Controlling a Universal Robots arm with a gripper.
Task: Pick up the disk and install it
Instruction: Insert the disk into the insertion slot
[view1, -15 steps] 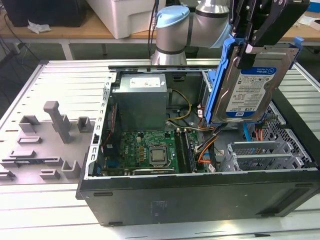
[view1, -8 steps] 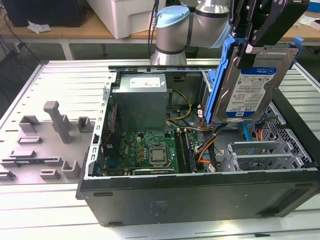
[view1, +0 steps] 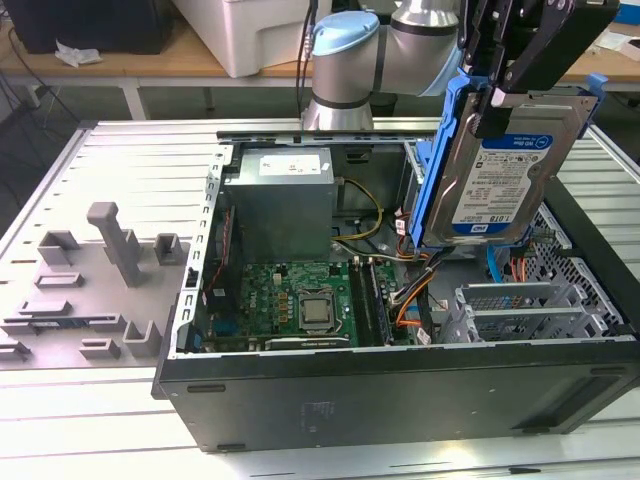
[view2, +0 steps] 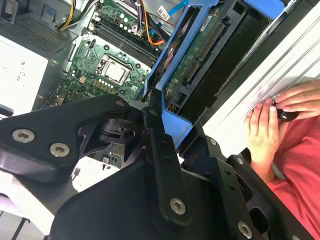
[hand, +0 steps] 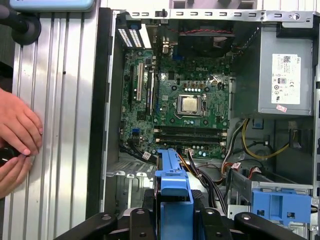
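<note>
Gripper: the gripper (view1: 522, 92) is clamped on the top edge of the disk (view1: 505, 165), one black finger (view2: 150, 116) pressed against the blue carrier frame.
Disk: it hangs in the air, nearly upright with a slight tilt, above the far right part of the open computer case (view1: 400, 395) in the exterior view; its label faces the near side. In the first wrist view the blue frame edge (hand: 172, 186) juts out between the gripper's links over the case interior.
Arm: the arm (view1: 345, 45) rises from the far side of the table, behind the case.
Case interior: the motherboard (view1: 295, 295) lies flat on the floor of the case, the grey power-supply box (view1: 278, 205) stands at the far side, and a metal drive cage (view1: 525, 310) sits at the near right of the exterior view.
Surface: a slatted aluminium table (view1: 130, 160) carries the case; a grey fixture plate (view1: 90, 300) with upright blocks lies on the exterior view's left, just beside the case.
Person: two hands (hand: 17, 132) rest on the slats beside the case, fingers together around a small dark object.
Room: a wooden bench (view1: 190, 62) runs behind the table, with a white box (view1: 250, 35) on it.
</note>
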